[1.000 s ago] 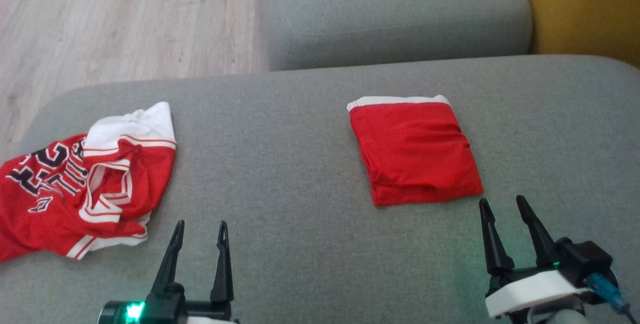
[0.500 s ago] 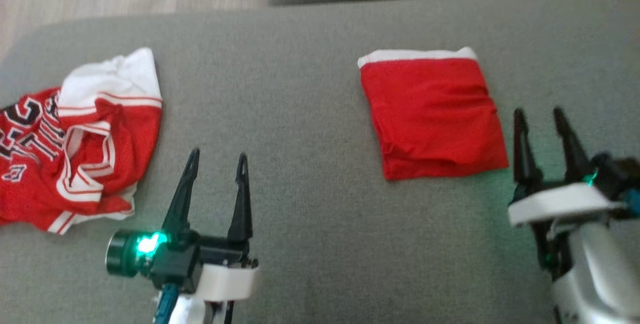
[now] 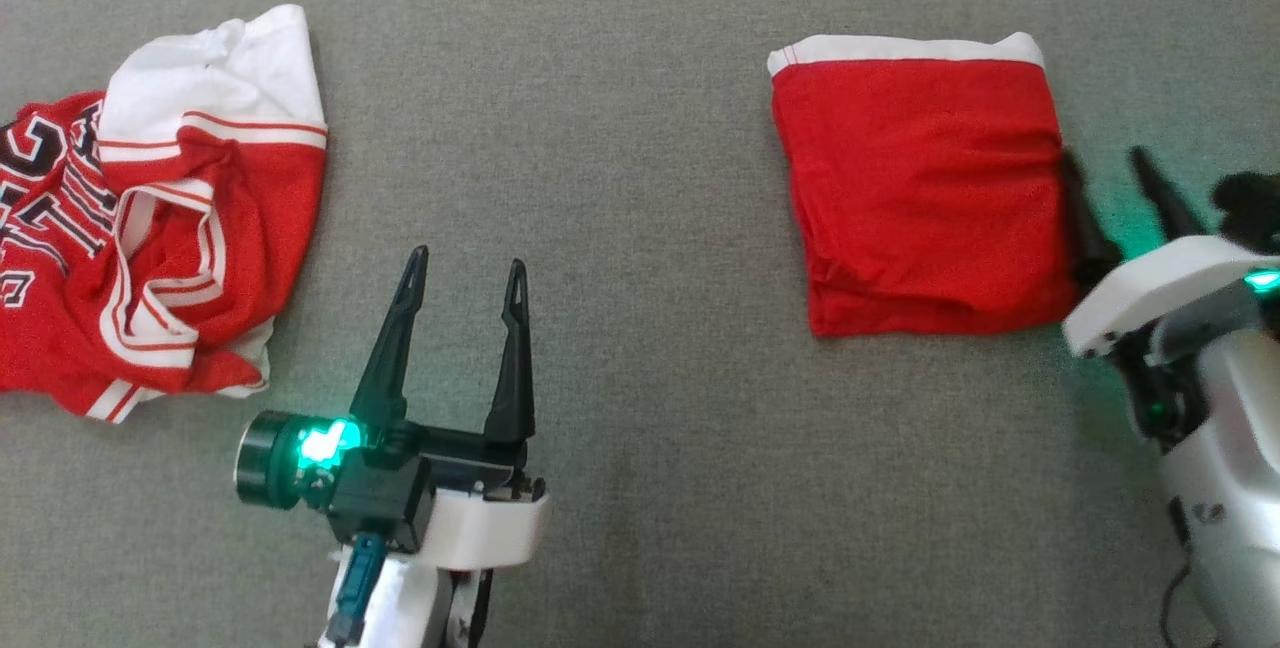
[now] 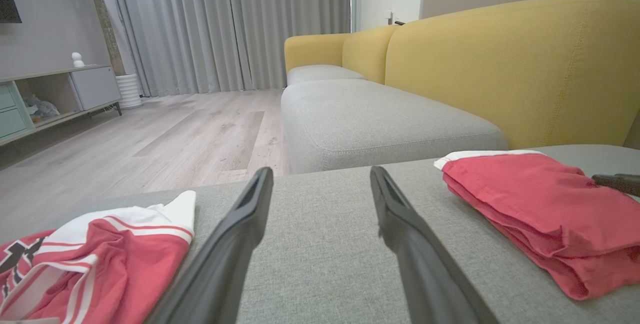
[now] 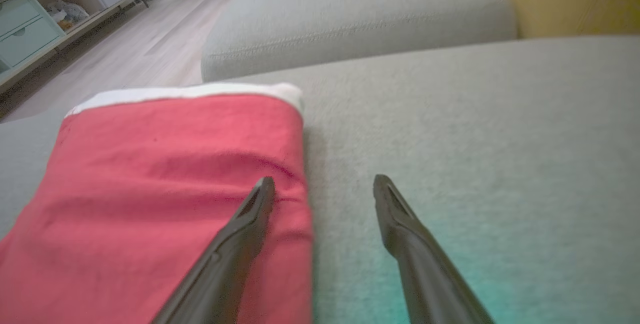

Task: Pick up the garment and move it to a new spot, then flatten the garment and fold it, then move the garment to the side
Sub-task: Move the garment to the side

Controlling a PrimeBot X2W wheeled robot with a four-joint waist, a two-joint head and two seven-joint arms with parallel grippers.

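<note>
A crumpled red and white jersey garment with dark lettering lies at the left of the grey sofa cushion; it also shows in the left wrist view. A folded red garment with a white band lies flat at the right. My left gripper hovers open over bare cushion between the two, holding nothing. My right gripper is open at the folded garment's right edge, its left finger over the red cloth and its right finger over the cushion.
A second grey seat cushion lies beyond a gap, with the yellow backrest to the right. Wooden floor and a low cabinet lie past the cushion's far edge.
The head camera has tilted down, so the whole view shifted. Both open grippers have come forward; the right one has reached the right edge of the folded red garment.
</note>
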